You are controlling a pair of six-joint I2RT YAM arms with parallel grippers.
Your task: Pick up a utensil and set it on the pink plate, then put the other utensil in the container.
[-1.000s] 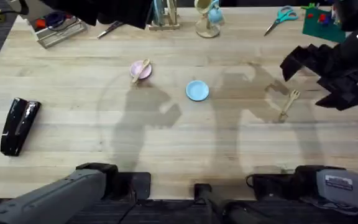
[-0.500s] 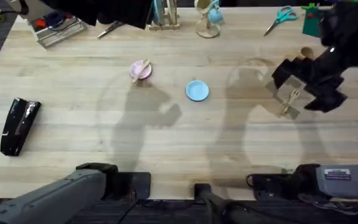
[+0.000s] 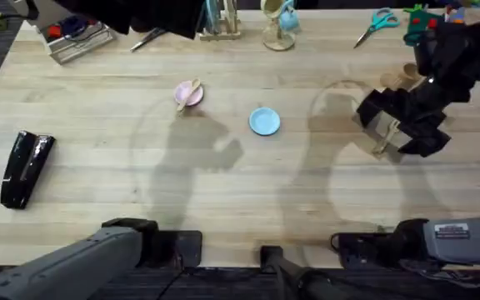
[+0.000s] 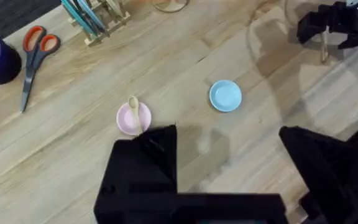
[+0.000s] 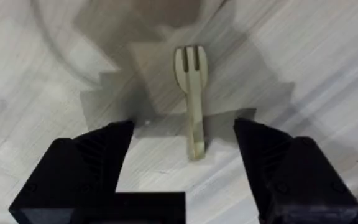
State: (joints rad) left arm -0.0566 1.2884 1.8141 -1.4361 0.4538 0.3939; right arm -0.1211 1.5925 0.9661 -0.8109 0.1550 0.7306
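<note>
Fork [image 5: 191, 93] lies flat on the wooden table [image 3: 223, 192], near its right edge, tines pointing away from the right gripper [image 5: 185, 155]. That gripper hangs directly over the fork with both black fingers [image 5: 98, 162] spread wide, one on each side of the handle end, not touching it, nothing held. From the overhead view most of the fork [image 3: 382, 143] shows between the right gripper's open fingers; its handle end pokes out below them.

Spoon [image 3: 193, 90] rests on the pink plate [image 3: 187, 97], bowl on the plate, handle leaning over the near rim. Pink plate sits left of centre toward the far side of the table. Light blue plate [image 3: 264, 122] is near it on the right, apart, about mid-table. Left wrist view shows the same pair: pink plate [image 4: 129, 121] with spoon [image 4: 135, 112] across it, blue plate [image 4: 225, 96] beside.

Tan ribbed cup [image 3: 398, 77] stands close to the right edge, beyond the right arm, partly hidden by it.

Left gripper [image 4: 229, 168] is high above the table, fingers wide apart, empty.

Black stapler [image 3: 25, 167] lies near the left edge. Teal-handled scissors [image 3: 377, 23] lie at the far right; wire tray [image 3: 77, 37] with red items sits at the far left corner.
</note>
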